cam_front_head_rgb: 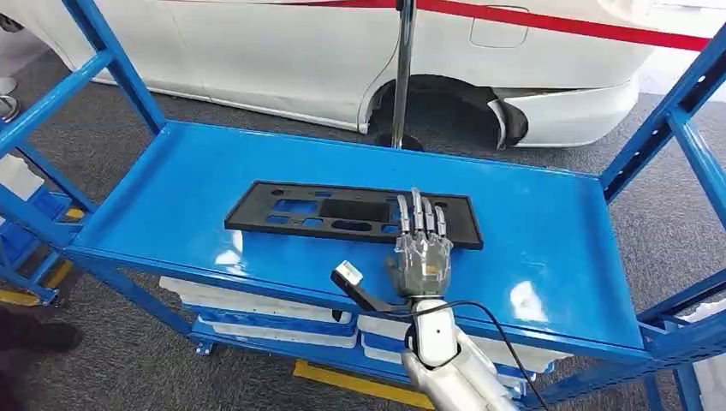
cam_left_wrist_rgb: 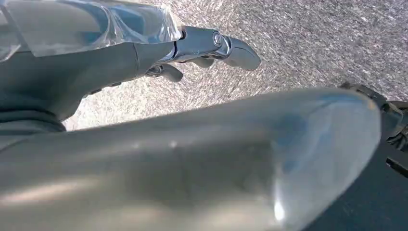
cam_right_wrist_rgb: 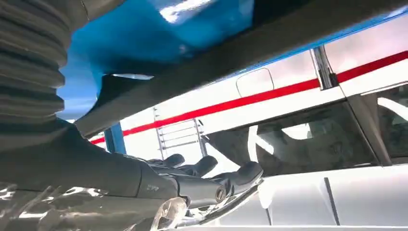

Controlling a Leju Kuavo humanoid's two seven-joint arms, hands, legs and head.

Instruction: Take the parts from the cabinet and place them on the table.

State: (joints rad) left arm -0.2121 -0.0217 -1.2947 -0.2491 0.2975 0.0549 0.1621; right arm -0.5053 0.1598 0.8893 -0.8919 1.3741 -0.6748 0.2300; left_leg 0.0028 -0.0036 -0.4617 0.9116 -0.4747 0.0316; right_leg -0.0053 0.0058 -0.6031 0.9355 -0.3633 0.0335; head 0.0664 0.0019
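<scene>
A flat black panel (cam_front_head_rgb: pixel 342 210) with several cut-outs lies lengthwise on the top of the blue shelf (cam_front_head_rgb: pixel 556 248). My right hand (cam_front_head_rgb: pixel 421 248) reaches in from the front with its fingers stretched flat over the panel's near right part, holding nothing. The right wrist view shows the same hand (cam_right_wrist_rgb: pixel 202 180) with its fingers straight, close to the panel's dark edge (cam_right_wrist_rgb: pixel 202 72). My left hand (cam_left_wrist_rgb: pixel 192 48) hangs over grey carpet with nothing in it and its fingers loosely apart.
Blue uprights frame the shelf at both sides (cam_front_head_rgb: pixel 676 111). Behind it stand a metal pole (cam_front_head_rgb: pixel 402 68) and a white car (cam_front_head_rgb: pixel 300 60). White trays (cam_front_head_rgb: pixel 257 300) fill the lower level. The shelf top right of the panel is bare.
</scene>
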